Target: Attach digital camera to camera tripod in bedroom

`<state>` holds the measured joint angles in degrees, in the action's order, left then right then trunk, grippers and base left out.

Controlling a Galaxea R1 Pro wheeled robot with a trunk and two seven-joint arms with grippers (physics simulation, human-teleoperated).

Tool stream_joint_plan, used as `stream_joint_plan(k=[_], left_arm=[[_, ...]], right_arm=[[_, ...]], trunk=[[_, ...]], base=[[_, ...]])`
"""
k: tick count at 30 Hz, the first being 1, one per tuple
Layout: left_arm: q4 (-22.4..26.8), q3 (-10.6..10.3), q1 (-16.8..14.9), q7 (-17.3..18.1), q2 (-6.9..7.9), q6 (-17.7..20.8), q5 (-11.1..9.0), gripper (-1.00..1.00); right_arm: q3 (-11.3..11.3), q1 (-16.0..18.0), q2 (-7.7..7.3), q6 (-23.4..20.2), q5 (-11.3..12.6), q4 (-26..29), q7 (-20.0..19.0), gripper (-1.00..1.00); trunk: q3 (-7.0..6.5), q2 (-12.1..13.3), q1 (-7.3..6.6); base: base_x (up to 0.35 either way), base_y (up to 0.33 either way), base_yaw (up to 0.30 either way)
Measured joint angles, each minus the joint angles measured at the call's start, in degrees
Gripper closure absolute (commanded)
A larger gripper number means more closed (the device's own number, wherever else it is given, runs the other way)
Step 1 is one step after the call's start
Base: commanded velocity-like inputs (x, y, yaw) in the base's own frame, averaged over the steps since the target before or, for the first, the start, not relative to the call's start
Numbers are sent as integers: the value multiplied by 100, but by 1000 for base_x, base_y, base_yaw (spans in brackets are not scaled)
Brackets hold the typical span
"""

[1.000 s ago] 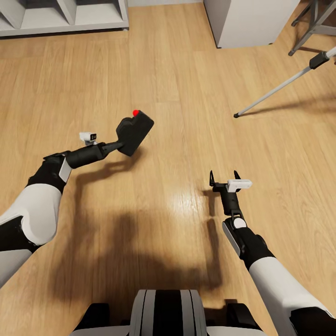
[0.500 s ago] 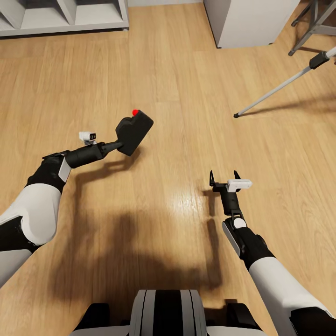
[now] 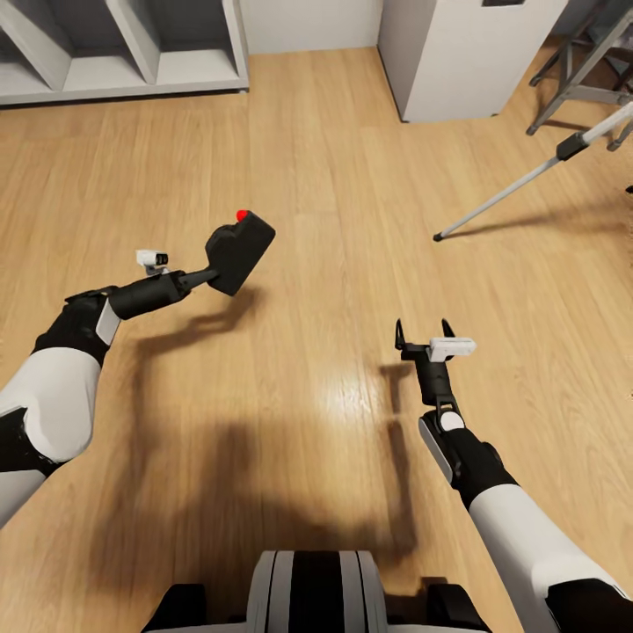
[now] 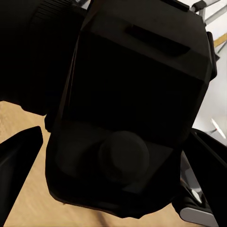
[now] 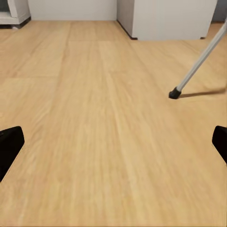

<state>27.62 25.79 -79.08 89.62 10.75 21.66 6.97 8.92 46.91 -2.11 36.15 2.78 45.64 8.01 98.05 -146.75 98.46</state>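
The right claw point(image 3: 423, 331) hangs low over the wood floor point(image 3: 316, 264), its two fingers spread apart with nothing between them; the right arm reaches straight forward from the shoulder, wrist level, fingers pointing ahead. In the right wrist view the dark fingertips point(image 5: 10, 142) sit at either edge with bare floor between.

The left arm is bent at the elbow and stretches forward and inward, forearm slanting up toward the room's middle. The left claw point(image 3: 209, 274) is clamped on the camera point(image 3: 237, 248), which sticks out past the fingers, tilted, with its red button point(image 3: 242, 214) on the far upper corner. In the left wrist view the camera point(image 4: 132, 109) sits close, a dark finger point(image 4: 19, 156) at each side.

Farther off to the right, a tripod point(image 3: 527, 180) leg slants down to a black foot point(image 3: 438, 236) on the floor, well apart from the camera. Beyond stand a white cabinet point(image 3: 466, 61) and a grey shelf point(image 3: 123, 53).
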Motion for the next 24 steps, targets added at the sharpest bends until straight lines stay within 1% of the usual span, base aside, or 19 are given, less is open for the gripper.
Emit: stream_joint_plan(k=[6, 10, 13, 14, 16, 17, 19, 20, 22, 23, 24], left_arm=[[-125, 3, 2, 1, 33, 21, -1, 100], [-210, -1, 2, 1, -10, 22, -1, 100], [-500, -14, 3, 2, -49, 1, 9, 100], [-726, -35, 4, 4, -61, -6, 21, 100], [-966, -38, 3, 5, -66, -23, 30, 100], [-1170, -92, 3, 6, -70, -56, 39, 100], [-1335, -136, 2, 7, -77, -136, 43, 100], [-1461, -255, 2, 8, -101, -263, 47, 100], [-1555, -370, 1, 9, -149, -432, 48, 100], [-1614, -552, 2, 9, -205, -581, 48, 100], [-1635, -624, 1, 10, -235, -644, 49, 100]], right_arm=[[-2, -8, 0, 20, 0, -1, -1, -100], [1, -10, 0, 17, 0, 0, -2, -100], [6, -13, 0, 19, 0, 0, -6, -100], [16, -12, 0, 21, 0, 0, -9, -100], [30, -13, 0, 22, 0, 0, -9, -100], [69, -15, 0, 23, -1, 0, -11, -100], [157, -23, 2, 26, -1, 0, -14, -100], [309, -46, 3, 31, -5, 0, -16, -100], [514, -81, 2, 34, -3, 0, -12, -100], [714, -110, 1, 34, -6, 0, -9, -100], [806, -120, 1, 34, -3, 0, -7, -100]], trunk=[[-133, 8, -16], [-222, 13, -26], [-288, 17, -33], [-310, 19, -36], [-354, 21, -41], [-376, 23, -43], [-421, 25, -49], [-443, 27, -51], [-487, 29, -57], [-509, 31, -59], [-532, 32, -62]], base=[[0, 0, 0], [0, 0, 0], [0, 0, 0], [0, 0, 0], [0, 0, 0], [0, 0, 0], [0, 0, 0], [0, 0, 0], [0, 0, 0], [0, 0, 0], [0, 0, 0]])
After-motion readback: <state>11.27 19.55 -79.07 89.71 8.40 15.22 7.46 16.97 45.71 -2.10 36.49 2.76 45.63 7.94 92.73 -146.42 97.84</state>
